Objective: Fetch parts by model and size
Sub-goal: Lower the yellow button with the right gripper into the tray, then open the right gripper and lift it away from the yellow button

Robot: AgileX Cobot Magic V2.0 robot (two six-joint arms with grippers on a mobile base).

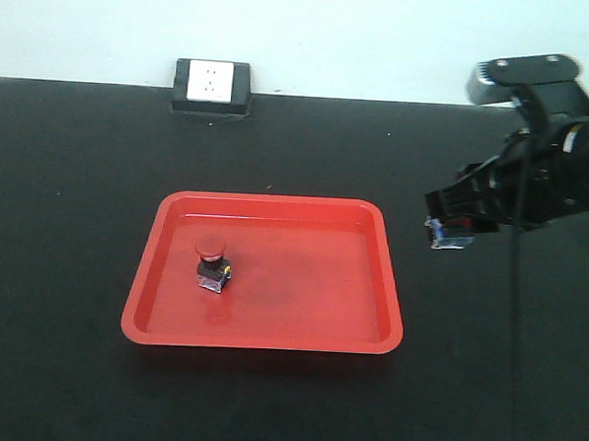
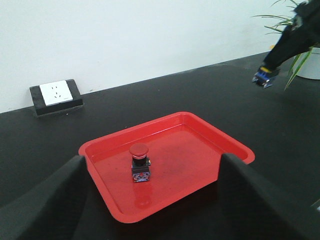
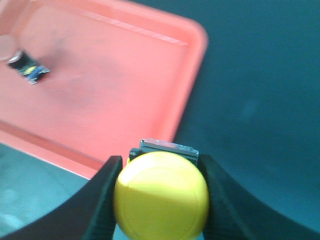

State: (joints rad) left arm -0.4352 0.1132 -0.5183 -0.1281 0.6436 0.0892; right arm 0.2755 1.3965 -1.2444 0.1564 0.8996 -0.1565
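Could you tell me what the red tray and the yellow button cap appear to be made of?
The red tray looks like glossy moulded plastic: rounded rim, soft reflections on its floor. The yellow button cap, held in the right pincer, seems smooth plastic with an even, slightly satin sheen; blur leaves that uncertain.

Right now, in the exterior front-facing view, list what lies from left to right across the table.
Wall socket → red-capped switch standing in the red tray → yellow-capped switch held by the right gripper beyond the tray's right edge.
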